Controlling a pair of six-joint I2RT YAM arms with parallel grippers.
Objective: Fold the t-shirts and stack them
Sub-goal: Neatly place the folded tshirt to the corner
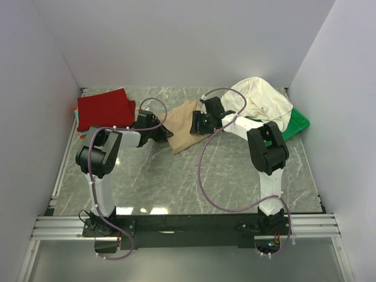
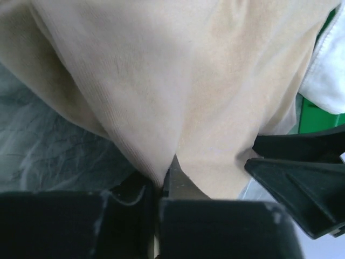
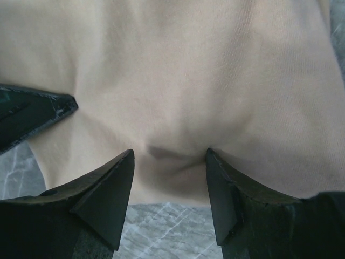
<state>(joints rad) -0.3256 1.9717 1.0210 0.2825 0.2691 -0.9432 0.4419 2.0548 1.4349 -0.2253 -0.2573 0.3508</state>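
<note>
walled marble tabletop [image 1: 176, 188]; left gripper [image 2: 161, 183] tight on tan t-shirt [image 2: 178, 81] edge, right gripper [image 3: 170, 152] spread at its other edge

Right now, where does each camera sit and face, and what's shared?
Top: above, behind, facing down at the table; left arm and right arm show.
Left wrist: on the left arm, facing the tan shirt; left hand shut on it.
Right wrist: on the right arm, facing the same shirt; right hand open.
Shared by all: the tan shirt.
</note>
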